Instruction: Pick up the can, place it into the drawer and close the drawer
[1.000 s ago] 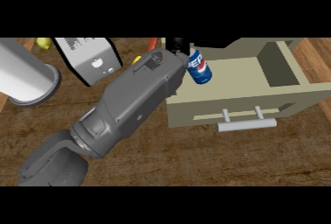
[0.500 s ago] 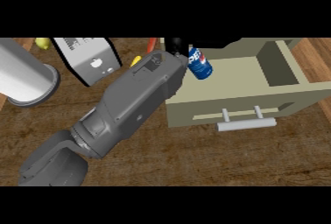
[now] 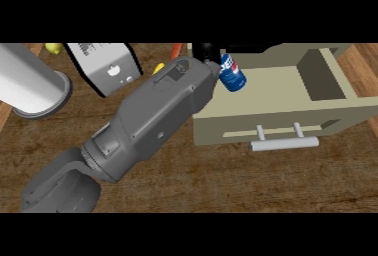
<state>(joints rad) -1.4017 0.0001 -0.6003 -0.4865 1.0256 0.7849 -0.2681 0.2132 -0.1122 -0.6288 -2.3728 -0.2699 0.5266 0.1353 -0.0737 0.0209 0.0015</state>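
A blue can (image 3: 232, 73) with a red and white logo hangs tilted over the left rear corner of the open beige drawer (image 3: 310, 107). My left hand (image 3: 204, 50) shows only as a black patch beyond the grey forearm (image 3: 159, 112), which hides most of it. It is shut on the can from the left. The forearm runs from the lower left edge up to the drawer's left side. The drawer's inside looks bare, and its white handle (image 3: 284, 144) faces me. My right hand does not show.
A large white cylinder (image 3: 29, 82) stands at the left. Behind the arm is a white box-shaped appliance (image 3: 103, 67), with small yellow (image 3: 52, 48) and orange (image 3: 176, 49) items near it. Brown wooden counter (image 3: 258, 180) lies in front of the drawer.
The can has risen a little and shifted right, farther over the drawer's left rear corner. The forearm followed slightly; the drawer has not moved.
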